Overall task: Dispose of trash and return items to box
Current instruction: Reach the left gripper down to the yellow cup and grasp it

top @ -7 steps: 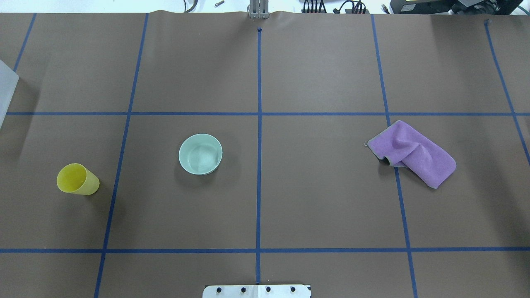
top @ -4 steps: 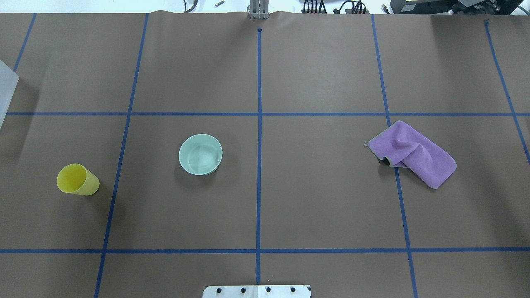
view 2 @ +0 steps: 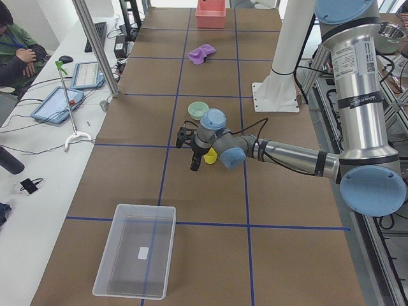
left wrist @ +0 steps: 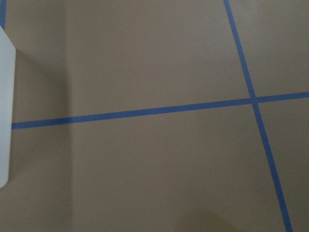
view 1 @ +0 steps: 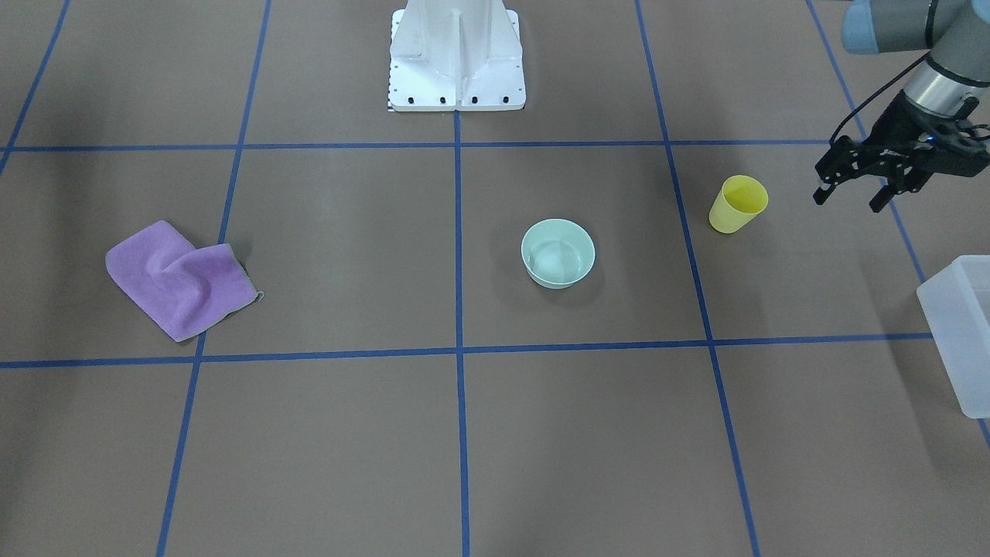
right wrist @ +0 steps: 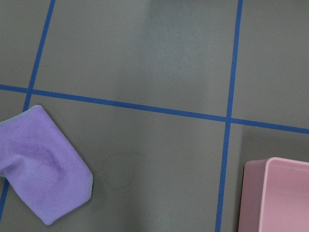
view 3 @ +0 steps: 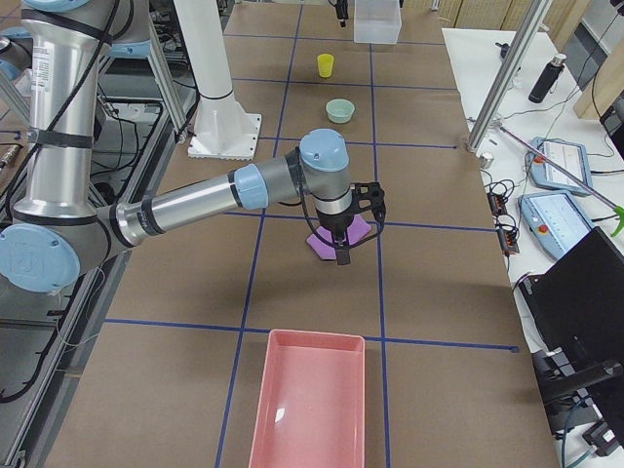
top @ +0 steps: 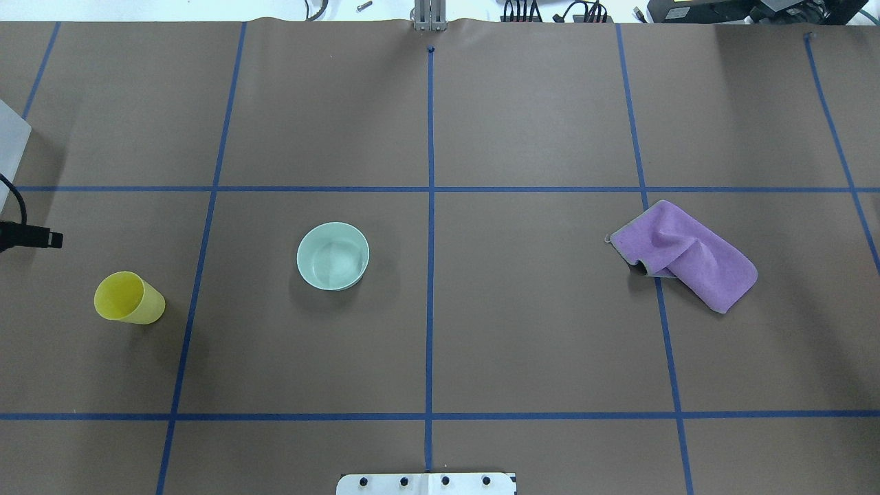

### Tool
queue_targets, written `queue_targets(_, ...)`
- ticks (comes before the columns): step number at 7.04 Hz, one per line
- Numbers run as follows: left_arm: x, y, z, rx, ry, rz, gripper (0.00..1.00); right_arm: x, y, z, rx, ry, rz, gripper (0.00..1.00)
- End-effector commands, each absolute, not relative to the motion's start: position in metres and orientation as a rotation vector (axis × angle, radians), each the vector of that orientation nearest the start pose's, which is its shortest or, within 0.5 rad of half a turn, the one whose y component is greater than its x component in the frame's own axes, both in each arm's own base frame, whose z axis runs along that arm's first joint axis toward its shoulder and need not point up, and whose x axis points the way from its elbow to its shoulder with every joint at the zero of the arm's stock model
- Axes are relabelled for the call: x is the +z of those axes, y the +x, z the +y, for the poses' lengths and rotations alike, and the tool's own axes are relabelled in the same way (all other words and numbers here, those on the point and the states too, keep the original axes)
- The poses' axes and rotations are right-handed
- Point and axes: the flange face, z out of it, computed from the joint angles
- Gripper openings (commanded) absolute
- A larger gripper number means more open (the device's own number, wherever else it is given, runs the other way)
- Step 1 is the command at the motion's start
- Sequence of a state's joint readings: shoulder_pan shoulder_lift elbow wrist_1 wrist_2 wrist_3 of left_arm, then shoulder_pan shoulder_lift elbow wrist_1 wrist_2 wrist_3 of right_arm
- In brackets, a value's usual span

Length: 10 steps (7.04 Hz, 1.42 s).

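The yellow cup point(view 1: 739, 203) stands upright on the brown table, also in the overhead view point(top: 128, 298). The mint-green bowl point(view 1: 558, 252) sits upright nearer the middle point(top: 333, 256). The frosted white box point(view 1: 963, 333) stands empty at the table's left end point(view 2: 137, 258). My left gripper point(view 1: 848, 197) is open and empty, hovering between cup and box, beside the cup without touching it. One of its fingertips point(top: 41, 239) shows at the overhead view's left edge. My right gripper point(view 3: 343, 242) hovers between the purple cloth point(top: 684, 256) and the pink bin. It is open.
A pink bin point(view 3: 307, 400) stands empty at the table's right end, also in the right wrist view point(right wrist: 275, 193). The robot's white base point(view 1: 456, 54) is at the table's near middle. Operators' tablets and tools lie beyond the far edge point(view 2: 60, 102).
My left gripper's tip has come into the overhead view at the left edge, above the cup. Cup, bowl and cloth have not moved.
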<state>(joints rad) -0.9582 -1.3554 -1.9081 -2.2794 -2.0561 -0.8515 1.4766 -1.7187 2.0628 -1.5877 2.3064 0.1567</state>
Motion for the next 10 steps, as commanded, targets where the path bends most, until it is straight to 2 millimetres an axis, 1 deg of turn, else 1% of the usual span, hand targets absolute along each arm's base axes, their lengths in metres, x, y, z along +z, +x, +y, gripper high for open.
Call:
queue_targets(1, 0.512, 0.242, -0.377, -0.046, 0.274, 0.872, 0.99, 0.491, 0.025, -0.429, -0.06, 0.212, -0.761, 1.0)
queue_targets(2, 0.508, 0.256, -0.374, -0.036, 0.264, 0.884, 0.99, 0.492, 0.025, -0.429, -0.06, 0.211, -0.761, 1.0)
queue_targets(3, 0.51, 0.261, -0.37, -0.021, 0.256, 0.882, 0.99, 0.492, 0.025, -0.429, -0.061, 0.21, -0.761, 1.0)
queue_targets(4, 0.512, 0.269, -0.365, -0.006, 0.264, 0.87, 0.73, 0.492, 0.025, -0.429, -0.059, 0.211, -0.759, 1.0)
queue_targets(5, 0.516, 0.276, -0.361, 0.003, 0.26, 0.862, 0.07, 0.492, 0.025, -0.429, -0.059, 0.211, -0.759, 1.0)
queue_targets(6, 0.521, 0.277, -0.361, 0.003, 0.255, 0.854, 0.0, 0.492, 0.025, -0.429, -0.061, 0.211, -0.758, 1.0)
queue_targets(7, 0.518, 0.277, -0.362, 0.005, 0.258, 0.858, 0.0, 0.492, 0.025, -0.429, -0.06, 0.209, -0.758, 1.0)
queue_targets(8, 0.511, 0.274, -0.365, 0.008, 0.27, 0.87, 0.0, 0.492, 0.025, -0.429, -0.061, 0.211, -0.758, 1.0)
queue_targets(9, 0.502, 0.27, -0.363, 0.014, 0.265, 0.889, 0.0, 0.492, 0.024, -0.429, -0.062, 0.21, -0.76, 1.0)
queue_targets(10, 0.497, 0.244, -0.371, 0.06, 0.238, 0.935, 0.0, 0.49, 0.022, -0.43, -0.069, 0.212, -0.76, 1.0)
